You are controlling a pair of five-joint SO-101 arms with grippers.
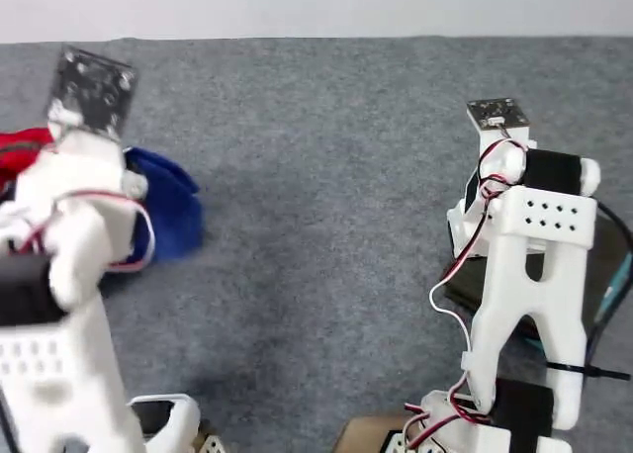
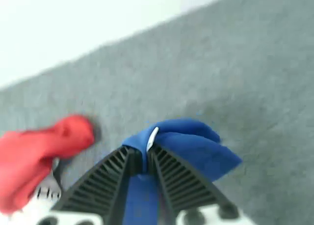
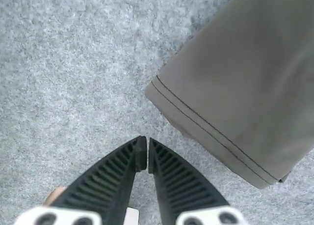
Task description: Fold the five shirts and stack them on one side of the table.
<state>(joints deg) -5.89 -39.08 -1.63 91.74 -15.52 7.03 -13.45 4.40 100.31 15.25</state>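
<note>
Fingers of your left gripper are clamped tight on the crumpled blue cloth shirt at the far left of the grey felt table; a bunched red cloth shirt lies just beside it, unfolded; your right gripper is closed on nothing, beside a flat-folded olive-grey cloth shirt at the near right; by my judgement one is folded and most work remains.

Red shirt, olive shirt, grey table

grey felt-like table cover — pale, plain wall behind, even light
</note>
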